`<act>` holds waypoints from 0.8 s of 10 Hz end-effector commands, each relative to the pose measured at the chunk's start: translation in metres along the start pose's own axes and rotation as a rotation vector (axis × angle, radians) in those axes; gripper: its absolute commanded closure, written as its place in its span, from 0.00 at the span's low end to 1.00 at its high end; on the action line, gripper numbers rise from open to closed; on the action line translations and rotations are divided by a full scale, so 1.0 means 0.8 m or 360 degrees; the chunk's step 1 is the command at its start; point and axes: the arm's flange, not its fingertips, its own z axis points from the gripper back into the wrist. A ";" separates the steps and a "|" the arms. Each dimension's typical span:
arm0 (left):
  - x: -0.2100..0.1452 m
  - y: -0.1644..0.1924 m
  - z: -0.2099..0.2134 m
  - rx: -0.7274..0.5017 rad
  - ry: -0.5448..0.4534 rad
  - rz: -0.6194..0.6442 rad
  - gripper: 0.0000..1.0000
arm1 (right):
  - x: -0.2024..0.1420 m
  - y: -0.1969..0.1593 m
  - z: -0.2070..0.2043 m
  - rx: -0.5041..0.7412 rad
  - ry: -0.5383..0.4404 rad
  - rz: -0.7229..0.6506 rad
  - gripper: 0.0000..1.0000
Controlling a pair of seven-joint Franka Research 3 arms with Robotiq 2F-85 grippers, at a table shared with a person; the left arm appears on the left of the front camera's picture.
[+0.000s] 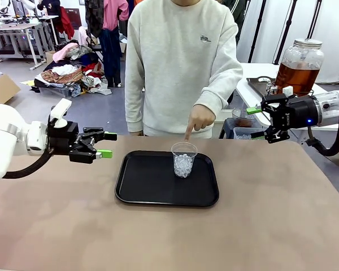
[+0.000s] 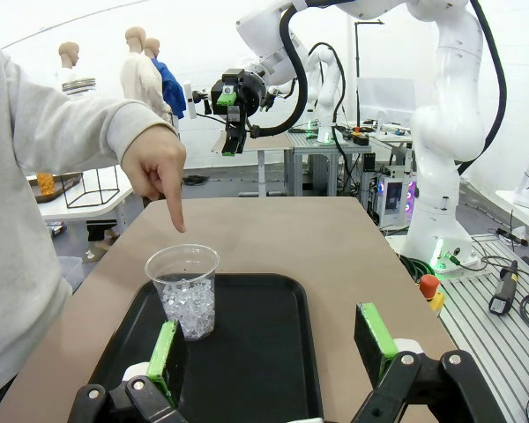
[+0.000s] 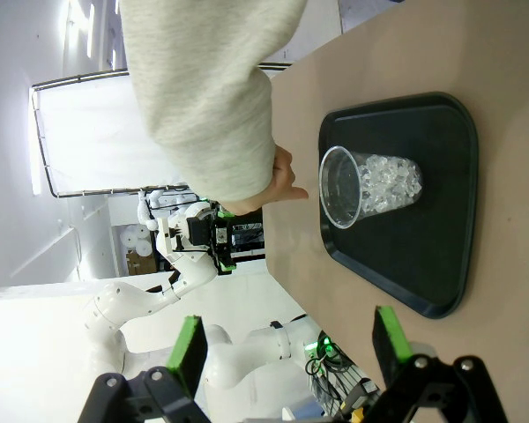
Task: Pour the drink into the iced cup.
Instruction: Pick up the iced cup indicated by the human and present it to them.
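Iced cup ahead of left end effector

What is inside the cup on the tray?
Ice fills about the lower half of the clear cup, which stands upright on the black tray. No liquid shows among the pieces. The cup's floor is covered by the ice and cannot be seen.

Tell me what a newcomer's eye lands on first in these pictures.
A clear cup of ice stands upright on the black tray at the table's middle, and the person's hand points a finger down at it. At far right, beyond the table, a glass jar holds amber drink.
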 end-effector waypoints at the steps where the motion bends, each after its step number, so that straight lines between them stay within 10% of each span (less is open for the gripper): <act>1: 0.002 -0.003 0.000 0.0005 -0.0007 -0.0016 0.00 | 0.000 0.002 0.000 0.0004 -0.0001 0.0006 0.00; 3: 0.002 -0.003 0.000 0.0005 -0.0007 -0.0016 0.00 | 0.000 0.000 0.000 0.0000 0.0000 0.0000 0.00; 8: 0.002 -0.003 0.000 0.0005 -0.0007 -0.0016 0.00 | 0.000 -0.014 0.000 0.0033 -0.0028 0.0854 0.00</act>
